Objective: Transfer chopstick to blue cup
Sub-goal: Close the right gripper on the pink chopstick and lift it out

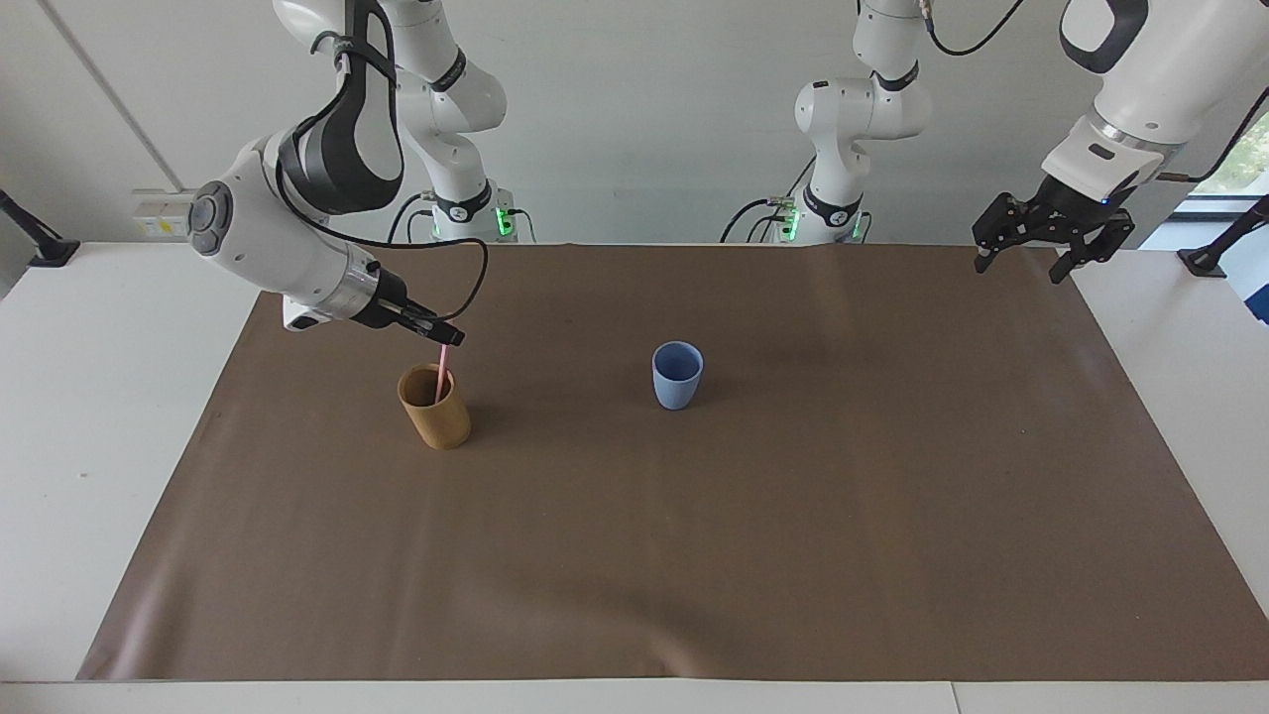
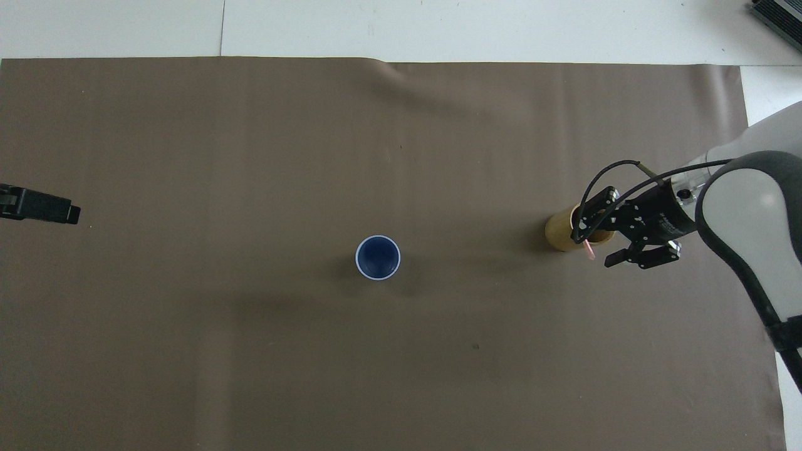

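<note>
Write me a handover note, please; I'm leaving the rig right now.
Right hand: closing on the thin pale-pink stick, over the tan-brown cylindrical cup.
Left hand: open, waiting in the air over the left arm's end of the brown mat.
Stick's lower end is in the tan cup.
Small light-blue cup: upright mid-mat, nothing in it.
Done: hand brought to the stick.
Left: finish gripping the stick, lift it clear, carry it across, drop it into the blue cup.

One camera sits high across the table, facing the two robots at a middling distance. The other hangs above the robots' end, looking steeply down and forward. Both share the brown mat (image 1: 634,555) (image 2: 250,156), turned half around between them.
</note>
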Tool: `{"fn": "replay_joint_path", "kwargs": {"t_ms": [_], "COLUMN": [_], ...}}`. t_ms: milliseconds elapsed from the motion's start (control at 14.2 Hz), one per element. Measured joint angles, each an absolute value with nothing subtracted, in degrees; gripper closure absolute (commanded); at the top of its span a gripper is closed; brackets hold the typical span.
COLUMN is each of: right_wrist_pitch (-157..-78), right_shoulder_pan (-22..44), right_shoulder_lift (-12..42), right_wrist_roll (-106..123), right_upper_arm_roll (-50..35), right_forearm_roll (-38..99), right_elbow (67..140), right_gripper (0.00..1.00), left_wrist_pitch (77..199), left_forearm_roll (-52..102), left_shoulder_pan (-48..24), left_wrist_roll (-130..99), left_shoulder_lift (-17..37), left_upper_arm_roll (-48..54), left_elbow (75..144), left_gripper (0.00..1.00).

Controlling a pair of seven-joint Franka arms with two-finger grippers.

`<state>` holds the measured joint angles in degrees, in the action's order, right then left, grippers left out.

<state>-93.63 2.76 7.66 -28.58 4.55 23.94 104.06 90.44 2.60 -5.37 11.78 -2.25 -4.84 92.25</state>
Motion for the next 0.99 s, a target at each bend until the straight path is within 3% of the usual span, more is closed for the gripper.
{"fn": "replay_joint_path", "kwargs": {"t_ms": [141, 212, 988], "right_wrist_pitch": [-93.6, -93.5, -88.6], "right_shoulder_pan": [2.8, 2.7, -0.3], "right_shoulder_lift": [7.7, 7.6, 7.5], "right_wrist_roll": [-28.6, -28.6, -28.6], "right_upper_arm_roll": [4.5, 4.5, 4.6], "right_forearm_roll": [25.2, 25.4, 26.5], "right_elbow": [104.1, 104.1, 100.8], "right_gripper": [0.99, 1.00, 1.00], "left_wrist_pitch": [90.4, 90.4, 90.1], "left_forearm_roll": [2.6, 2.6, 2.6], "left_shoulder_pan": [-5.4, -5.4, -5.4], "left_wrist_roll": [11.8, 11.8, 12.2], "left_shoulder_lift": [-2.2, -2.2, -2.2], "left_upper_arm_roll": [-4.8, -4.8, -4.5], "left_elbow": [92.3, 92.3, 92.4], "left_gripper": [0.00, 0.00, 0.00]}}
